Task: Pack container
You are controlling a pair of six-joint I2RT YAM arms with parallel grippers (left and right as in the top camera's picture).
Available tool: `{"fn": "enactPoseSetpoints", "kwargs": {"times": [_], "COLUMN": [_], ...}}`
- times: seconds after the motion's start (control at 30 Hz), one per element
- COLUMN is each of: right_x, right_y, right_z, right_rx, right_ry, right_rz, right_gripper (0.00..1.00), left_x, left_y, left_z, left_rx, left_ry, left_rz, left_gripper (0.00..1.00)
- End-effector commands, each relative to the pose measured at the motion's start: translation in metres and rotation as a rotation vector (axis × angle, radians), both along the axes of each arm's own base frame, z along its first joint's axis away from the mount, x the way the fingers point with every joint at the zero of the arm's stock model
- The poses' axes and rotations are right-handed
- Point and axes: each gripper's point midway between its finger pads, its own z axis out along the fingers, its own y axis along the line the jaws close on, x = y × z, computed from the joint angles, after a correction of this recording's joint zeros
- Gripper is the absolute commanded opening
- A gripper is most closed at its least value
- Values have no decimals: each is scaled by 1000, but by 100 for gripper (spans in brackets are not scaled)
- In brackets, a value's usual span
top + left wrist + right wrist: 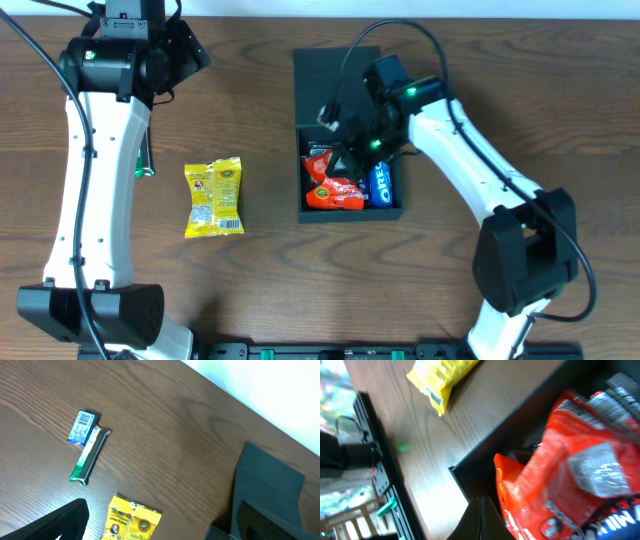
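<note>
two grippers, one box, six loose items.

- box: dark, shallow, square, right of the table's middle, flap lid laid open flat on the far side. inside it lie red packets on the left and a blue biscuit packet upright along the right wall.
- right gripper: over the open box, above the red packets at its left side. in the wrist view its fingers are pressed together to a point with nothing between them, just by the box's wall; whether they touch the red wrapper or how far they are from it cannot be told.
- left gripper: at the far left of the table, well apart from the box, jaws spread wide and empty. the box lid shows only at the right edge of its wrist view.
- yellow packet: flat on the table, left of the box, between the two arms.
- green stick: on the table beyond the yellow packet, touching a small blue packet at one end.
</note>
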Motion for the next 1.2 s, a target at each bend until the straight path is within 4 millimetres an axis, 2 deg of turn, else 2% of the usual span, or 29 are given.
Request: {"fn": "enactPoseSetpoints", "kwargs": {"times": [0.0, 0.27, 0.57, 0.73, 0.87, 0.93, 1.03, 1.17], "right_x": [-1, 0, -4, -3, 1, 2, 5, 15], "right_y": [-1, -1, -9, -9, -7, -6, -4, 0], "right_z": [-12, -35, -93, -111, -112, -105, -87, -51], "right_rx": [-52, -72, -175, -189, -180, -175, -168, -124], "right_ry": [-30, 15, 130, 150, 133, 135, 118, 16], "right_rz": [40, 42, 34, 32, 29, 25, 26, 45], "right_gripper": [1, 1, 1, 1, 1, 1, 1, 1], "left_x": [1, 0, -5, -8, -9, -8, -7, -3], "left_y": [2, 2, 2, 2, 2, 2, 2, 2], "left_z": [-3, -5, -19, -30, -31, -31, -30, -28], "left_rx": [20, 36, 37, 38, 39, 39, 38, 37], "left_ry": [12, 28, 72, 104, 106, 104, 98, 79], "left_rz": [-19, -40, -40, -40, -40, -40, -40, -40], "left_gripper": [95, 95, 96, 95, 95, 95, 95, 95]}}
